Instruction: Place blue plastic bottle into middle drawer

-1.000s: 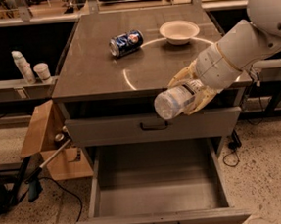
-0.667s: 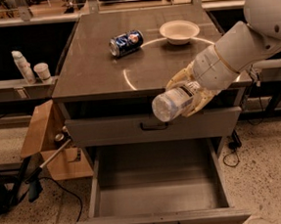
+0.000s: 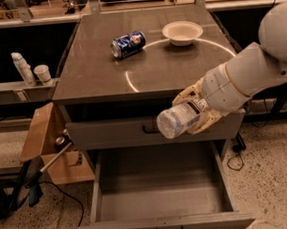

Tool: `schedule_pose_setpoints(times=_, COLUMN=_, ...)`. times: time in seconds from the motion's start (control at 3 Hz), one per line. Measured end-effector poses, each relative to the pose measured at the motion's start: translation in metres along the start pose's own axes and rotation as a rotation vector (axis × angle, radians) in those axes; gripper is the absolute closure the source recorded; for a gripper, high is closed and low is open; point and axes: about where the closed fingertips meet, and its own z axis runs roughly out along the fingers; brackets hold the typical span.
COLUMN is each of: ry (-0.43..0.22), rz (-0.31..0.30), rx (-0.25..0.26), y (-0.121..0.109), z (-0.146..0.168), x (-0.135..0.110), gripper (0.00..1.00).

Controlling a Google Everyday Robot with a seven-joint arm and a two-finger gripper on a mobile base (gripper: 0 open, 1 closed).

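A: Bottle in the air! In the camera view, the blue plastic bottle [image 3: 180, 119] lies on its side in the gripper [image 3: 197, 113]. The fingers [image 3: 189, 95] are clamped round its body, just off the front edge of the cabinet top [image 3: 100, 75], toward the right front corner.

B: And below it the middle drawer [image 3: 165, 225] stands pulled out. The bottle hangs over its back right part, in front of the closed upper drawer [image 3: 110, 133].

A: Risks? Released from this height, I reckon it bounces or rolls; a round bottle on bare metal won't sit quietly. And coming down too near the right wall, that thick wrist could clip the drawer side or the upper drawer's front.

B: The count, then: one bottle, one gripper, two handled drawers, one open and one closed.

A: Plus one blue soda can [image 3: 128, 44] on its side near the far edge, and one white bowl [image 3: 182, 32] toward the far right corner.
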Motion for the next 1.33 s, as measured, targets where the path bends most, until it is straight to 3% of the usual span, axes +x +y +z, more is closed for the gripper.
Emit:
schedule_pose_setpoints(times=0.33, ry=0.018, rz=0.027, rx=0.016, y=0.014, z=0.013, x=0.001, gripper=1.0)
schedule_pose_setpoints(times=1.33, ry=0.165, rz=0.124, rx=0.07, y=0.038, z=0.041, x=0.024, gripper=1.0)
